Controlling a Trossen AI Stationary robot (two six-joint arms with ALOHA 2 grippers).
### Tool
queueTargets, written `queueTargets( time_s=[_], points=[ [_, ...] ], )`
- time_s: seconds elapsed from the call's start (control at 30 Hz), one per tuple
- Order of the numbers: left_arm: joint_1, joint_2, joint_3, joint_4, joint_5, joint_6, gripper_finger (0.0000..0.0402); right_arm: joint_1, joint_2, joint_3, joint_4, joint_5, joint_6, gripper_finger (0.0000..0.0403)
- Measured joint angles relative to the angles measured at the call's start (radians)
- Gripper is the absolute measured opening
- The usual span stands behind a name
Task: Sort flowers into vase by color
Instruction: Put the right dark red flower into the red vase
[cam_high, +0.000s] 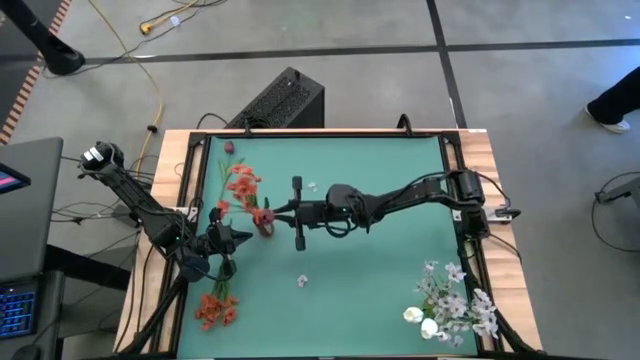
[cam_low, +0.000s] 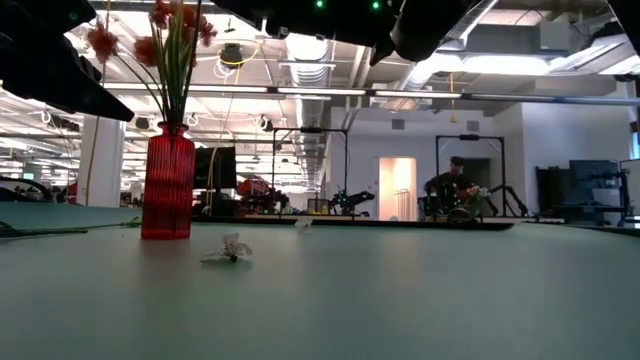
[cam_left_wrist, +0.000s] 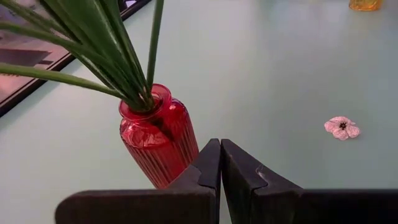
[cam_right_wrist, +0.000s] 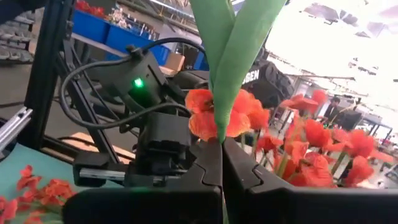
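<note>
A: Where is the right gripper (cam_right_wrist: 221, 146)?
B: Over the red vase (cam_high: 264, 219), fingers clamped on the green stem of a dark red tulip (cam_right_wrist: 219, 119). The left gripper (cam_left_wrist: 220, 163), fingers pressed together and empty, waits just beside the vase.

A: The risk?
B: Likely a stem missing the narrow mouth, or the left arm tipping the vase.

A: Contents?
B: Orange-red flowers stand in the vase; more (cam_high: 215, 309) lie at the left edge, white flowers (cam_high: 452, 303) far right, loose blossoms (cam_high: 302, 282) between.
</note>
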Motion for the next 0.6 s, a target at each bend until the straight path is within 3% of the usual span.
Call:
queueTargets(
  time_s=[0.6],
  points=[
    [0.000,0.000,0.000,0.000,-0.015,0.000,0.0000,-0.043,0.000,0.000,-0.047,0.032,0.213,0.0020]
  ],
)
